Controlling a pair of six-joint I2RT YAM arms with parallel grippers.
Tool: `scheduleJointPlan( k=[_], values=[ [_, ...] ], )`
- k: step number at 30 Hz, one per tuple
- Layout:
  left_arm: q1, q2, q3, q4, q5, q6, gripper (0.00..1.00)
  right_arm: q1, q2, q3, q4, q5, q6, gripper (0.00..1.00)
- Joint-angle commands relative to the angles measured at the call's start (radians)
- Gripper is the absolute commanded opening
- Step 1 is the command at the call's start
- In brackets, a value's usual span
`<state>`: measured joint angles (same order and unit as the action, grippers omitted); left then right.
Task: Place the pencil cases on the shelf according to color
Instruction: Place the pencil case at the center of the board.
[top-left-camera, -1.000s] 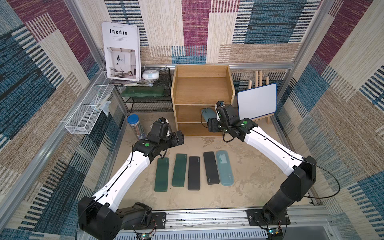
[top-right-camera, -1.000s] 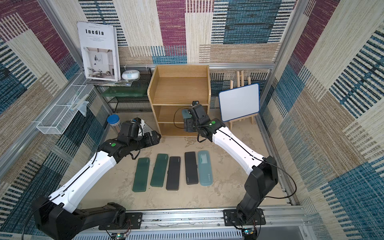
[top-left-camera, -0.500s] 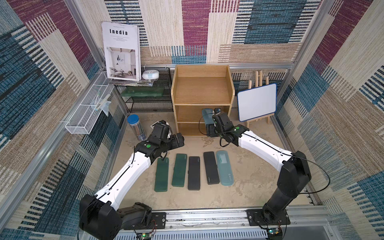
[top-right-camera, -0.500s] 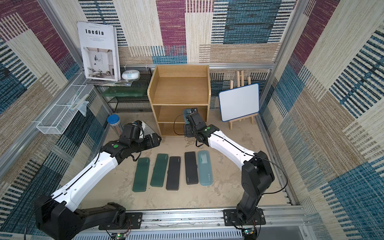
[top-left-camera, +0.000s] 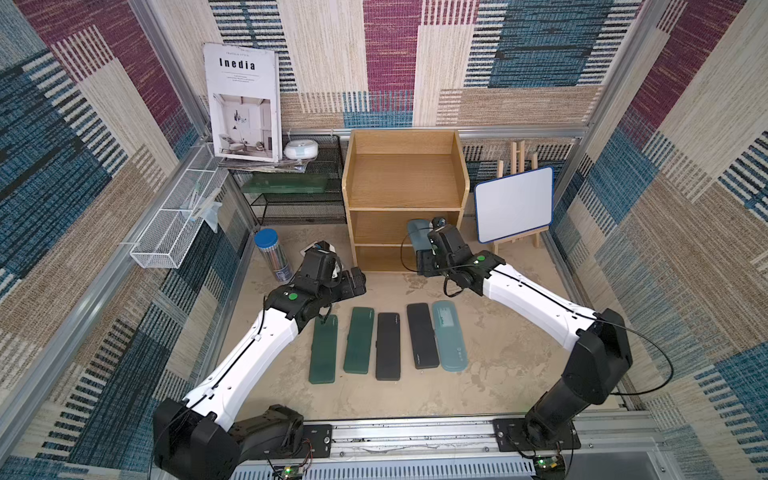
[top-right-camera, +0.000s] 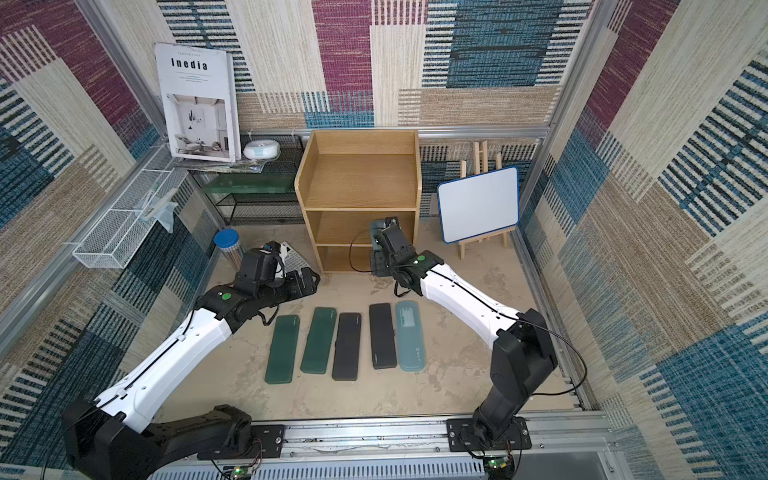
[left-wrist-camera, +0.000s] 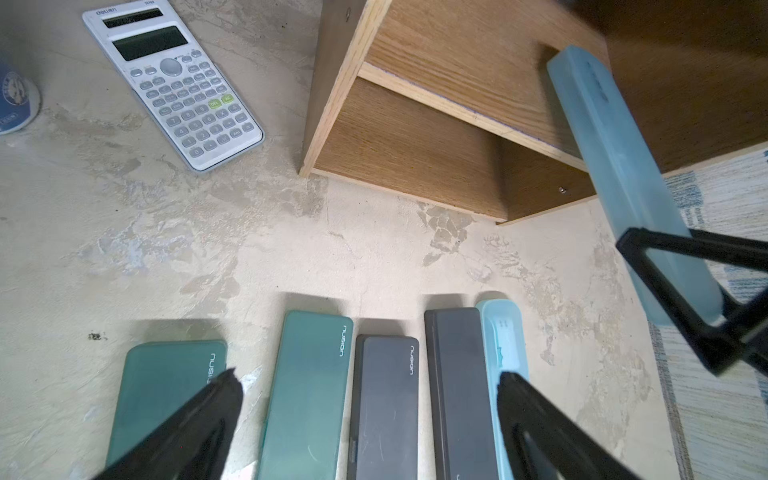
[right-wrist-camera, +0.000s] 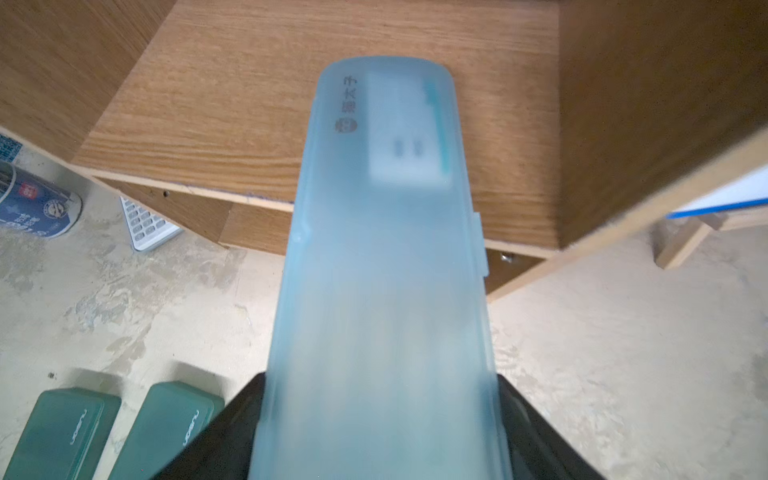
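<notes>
The light-brown wooden shelf (top-left-camera: 405, 183) stands at the back of the table, and nothing lies on its top tier. On the table lie two dark green pencil cases (top-left-camera: 323, 353) (top-left-camera: 359, 340), two black ones (top-left-camera: 387, 346) (top-left-camera: 422, 334) and a light blue one (top-left-camera: 449, 336), side by side. My right gripper (right-wrist-camera: 380, 415) is shut on another light blue case (right-wrist-camera: 382, 249). That case's far end reaches over the middle tier's board (right-wrist-camera: 249, 104), near the right wall. My left gripper (left-wrist-camera: 365, 386) hangs open and empty above the far ends of the row.
A white calculator (left-wrist-camera: 172, 83) and a blue-lidded tube (top-left-camera: 272, 255) sit left of the shelf. A black mesh rack (top-left-camera: 299, 195) and a white wire basket (top-left-camera: 174, 228) are further left. A small whiteboard on an easel (top-left-camera: 513, 210) stands right of the shelf.
My right gripper has lowered the light blue case a little in front of the shelf. The left arm has barely shifted.
</notes>
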<state>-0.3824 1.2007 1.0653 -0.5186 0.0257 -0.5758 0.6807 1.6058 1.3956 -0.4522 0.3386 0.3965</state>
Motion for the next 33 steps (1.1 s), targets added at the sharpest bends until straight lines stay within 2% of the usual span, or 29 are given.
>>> scheduleJointPlan(
  k=[1, 9, 20, 25, 33],
  values=[
    [0.0, -0.025, -0.016, -0.003, -0.003, -0.005, 1.0, 0.006, -0.078, -0.077, -0.028, -0.002, 0.002, 0.62],
    [0.001, -0.109, -0.072, 0.009, 0.001, -0.047, 1.0, 0.008, -0.3, -0.349, -0.021, 0.011, 0.045, 0.62],
    [-0.002, -0.152, -0.102, 0.029, 0.034, -0.074, 1.0, 0.01, -0.502, -0.582, -0.094, 0.068, 0.189, 0.63],
    [-0.004, -0.151, -0.108, 0.043, 0.043, -0.077, 1.0, 0.01, -0.511, -0.636, -0.104, 0.108, 0.258, 0.64],
    [-0.013, -0.118, -0.117, 0.068, 0.077, -0.082, 1.0, 0.008, -0.398, -0.669, -0.149, 0.224, 0.406, 0.68]
  ],
)
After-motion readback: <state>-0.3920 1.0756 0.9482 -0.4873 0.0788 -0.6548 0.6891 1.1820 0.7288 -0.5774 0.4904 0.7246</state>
